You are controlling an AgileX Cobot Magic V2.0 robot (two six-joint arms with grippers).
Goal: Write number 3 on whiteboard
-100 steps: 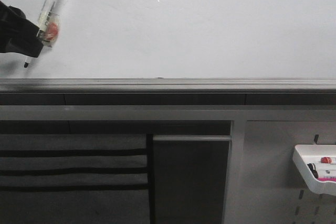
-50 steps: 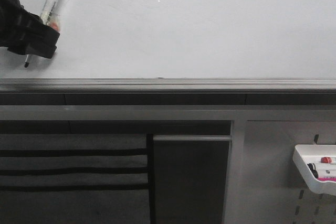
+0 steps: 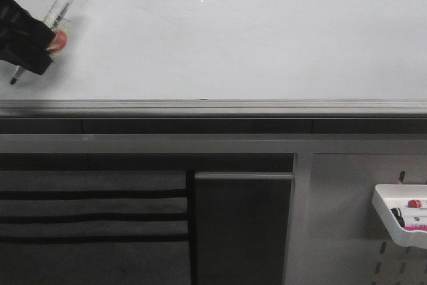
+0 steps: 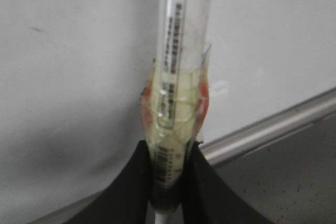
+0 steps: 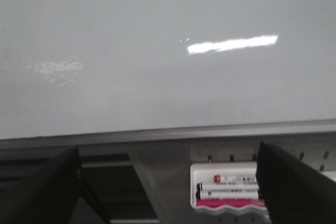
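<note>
The left gripper sits at the far left of the front view, its black fingers clamped on a marker with a clear barrel. The jaws are drawn in against the barrel on both sides, with only the width of the marker between them. In the left wrist view, the barrel rises out of the grip, carrying a printed label strip and a wrapping of clear tape with orange-red patches just above the fingers. In the front view, the marker is tilted: its black-capped rear end points up and away from the gripper, and its dark tip projects below the gripper, close to the whiteboard. Whether the tip touches the surface cannot be determined. The whiteboard extends away from the left gripper across the whole upper part of the front view, edged below by a dark grey rail; no marker stroke is visible on it. The right gripper has its two dark fingers set wide apart, holding nothing. Between and beyond them lies a small white tray containing markers, mounted below the rail.
</note>
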